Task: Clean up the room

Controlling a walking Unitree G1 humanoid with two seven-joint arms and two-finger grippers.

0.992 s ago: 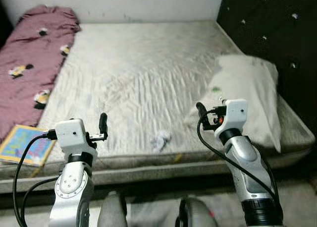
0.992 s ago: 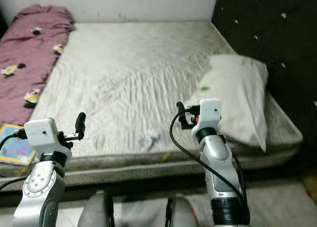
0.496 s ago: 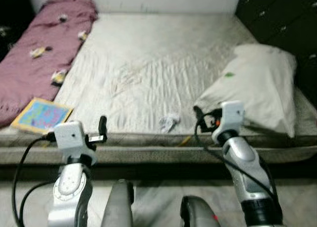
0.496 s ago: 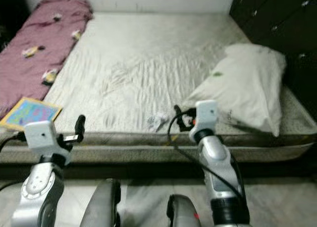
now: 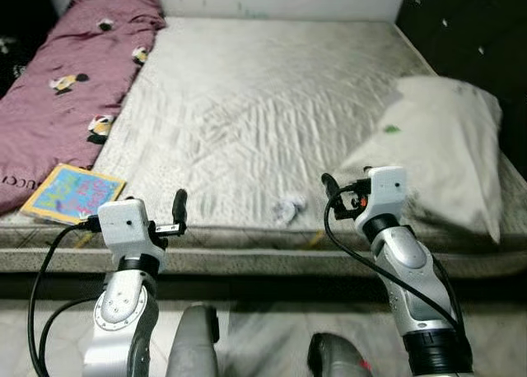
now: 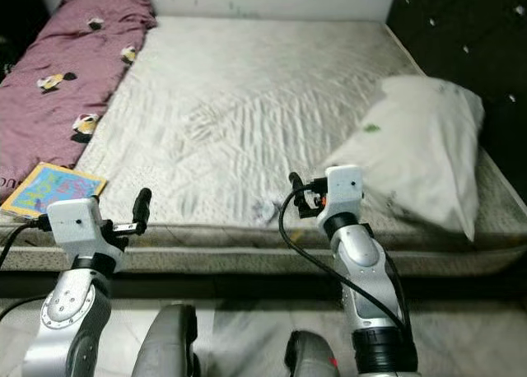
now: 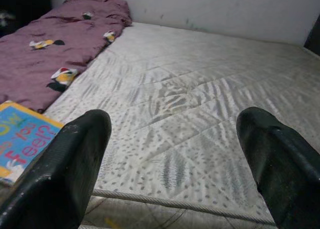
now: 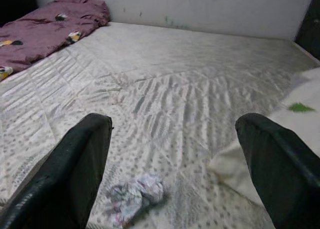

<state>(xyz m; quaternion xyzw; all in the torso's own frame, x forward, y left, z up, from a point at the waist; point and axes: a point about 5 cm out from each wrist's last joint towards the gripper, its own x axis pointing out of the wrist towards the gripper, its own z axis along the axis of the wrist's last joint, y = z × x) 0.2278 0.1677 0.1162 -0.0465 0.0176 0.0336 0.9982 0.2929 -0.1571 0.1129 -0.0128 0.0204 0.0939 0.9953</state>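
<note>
Near the mattress's (image 5: pixel 247 105) front edge lies a crumpled tissue (image 8: pixel 135 195), likely feather-light and soft, best pinched across its bunched middle by the empty, spread-fingered right gripper (image 8: pixel 172 171).

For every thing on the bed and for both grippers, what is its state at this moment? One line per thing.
Left gripper: open, empty, held at the near edge of the mattress.
Right gripper: open, empty, just short of the crumpled wad.
Crumpled wad: scrunched, lying loose near the mattress edge.
Pillow: lying on the mattress, beside the dark headboard.
Blanket: rumpled along the mattress's left side.
Book: closed, flat, at the near left corner.
Mattress: bare, wrinkled.
</note>
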